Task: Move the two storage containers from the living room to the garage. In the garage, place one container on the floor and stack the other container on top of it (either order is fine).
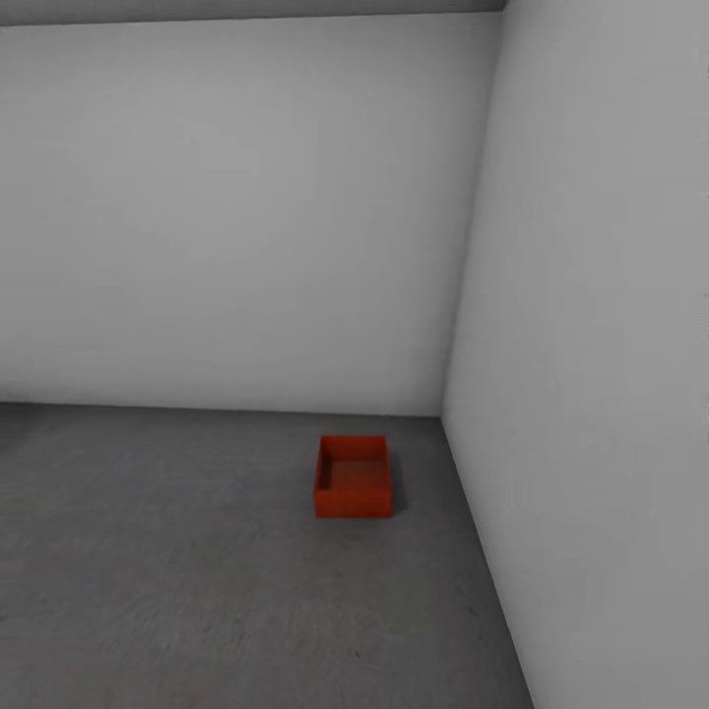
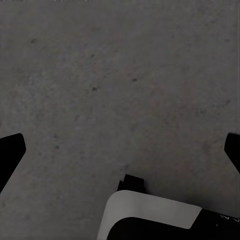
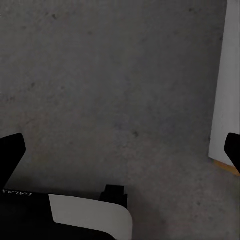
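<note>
The garage walls [image 1: 246, 207] are the biggest things in the head view: two plain pale grey planes meeting in a corner, one facing the camera and one running down the right side. Below them spreads the floor [image 1: 177, 571], dark grey speckled concrete, bare around the container and with nothing between the camera and it. One storage container [image 1: 353, 477] sits flat on that floor, near the corner and a short way off both walls, touching neither. It is an orange-red lidless box, open side up, interior visible; its long axis runs toward the facing wall, roughly parallel to the right-hand one. In the left wrist view the left gripper [image 2: 120, 150] hangs over bare concrete, its two dark fingertips spread wide at the frame edges with nothing between them. The right gripper [image 3: 120, 150] is likewise spread wide and empty above the concrete, a pale wall panel [image 3: 227, 85] just beside one fingertip.
</note>
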You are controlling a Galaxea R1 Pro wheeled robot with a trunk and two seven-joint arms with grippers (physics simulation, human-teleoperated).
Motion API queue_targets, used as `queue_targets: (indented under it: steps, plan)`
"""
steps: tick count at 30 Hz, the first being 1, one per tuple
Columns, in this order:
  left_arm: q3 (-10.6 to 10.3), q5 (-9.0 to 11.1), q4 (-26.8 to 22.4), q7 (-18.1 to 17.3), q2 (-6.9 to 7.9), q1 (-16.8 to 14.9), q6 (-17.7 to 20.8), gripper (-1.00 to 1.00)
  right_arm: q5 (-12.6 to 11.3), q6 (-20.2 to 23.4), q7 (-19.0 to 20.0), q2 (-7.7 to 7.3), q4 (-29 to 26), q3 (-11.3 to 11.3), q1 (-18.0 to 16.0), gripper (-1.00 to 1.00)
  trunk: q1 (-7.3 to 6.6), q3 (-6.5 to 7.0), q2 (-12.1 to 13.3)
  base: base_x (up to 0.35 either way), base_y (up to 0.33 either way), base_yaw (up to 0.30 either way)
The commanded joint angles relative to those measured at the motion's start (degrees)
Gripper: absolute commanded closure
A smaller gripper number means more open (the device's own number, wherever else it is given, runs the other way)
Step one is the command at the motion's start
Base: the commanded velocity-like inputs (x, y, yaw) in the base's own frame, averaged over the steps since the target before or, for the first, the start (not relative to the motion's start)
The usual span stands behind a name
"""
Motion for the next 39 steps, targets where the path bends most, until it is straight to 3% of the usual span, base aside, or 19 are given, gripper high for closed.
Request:
queue_targets:
  steps: [1, 7, 16, 23, 39]
  plan:
    - [0.0, 0.2, 0.1, 0.0, 0.0, 0.0, -0.2, -1.0, 0.1, -0.4, 0.1, -0.03, 0.2, 0.0, -0.1, -1.0, 0.01, 0.03, 0.0, -0.001, 0.0, 0.0]
    - [0.0, 0.1, 0.1, 0.1, -0.05, 0.0, -0.3, -1.0, 0.1, -0.4, 0.1, 0.0, 0.2, 0.0, -0.1, -1.0, 0.01, 0.59, 0.0, -0.008, 0.0, 0.0]
    - [0.0, 0.0, 0.1, 0.1, 0.01, 0.0, -0.3, -1.0, 0.1, -0.4, 0.1, -0.02, 0.2, 0.1, -0.1, -1.0, 0.01, 1.44, 0.0, -0.308, 0.0, 0.0]
    - [0.0, 0.2, 0.1, 0.1, -0.06, 0.0, -0.2, -1.0, 0.1, -0.4, 0.1, -0.02, 0.2, 0.1, -0.1, -1.0, 0.01, 2.09, 0.0, -0.055, 0.0, 0.0]
    - [0.0, 0.1, 0.1, 0.1, 0.01, 0.0, -0.2, -1.0, 0.2, -0.4, 0.1, -0.02, 0.2, 0.1, -0.1, -1.0, -3.51, 4.82, 6.4, -0.001, 0.0, 0.0]
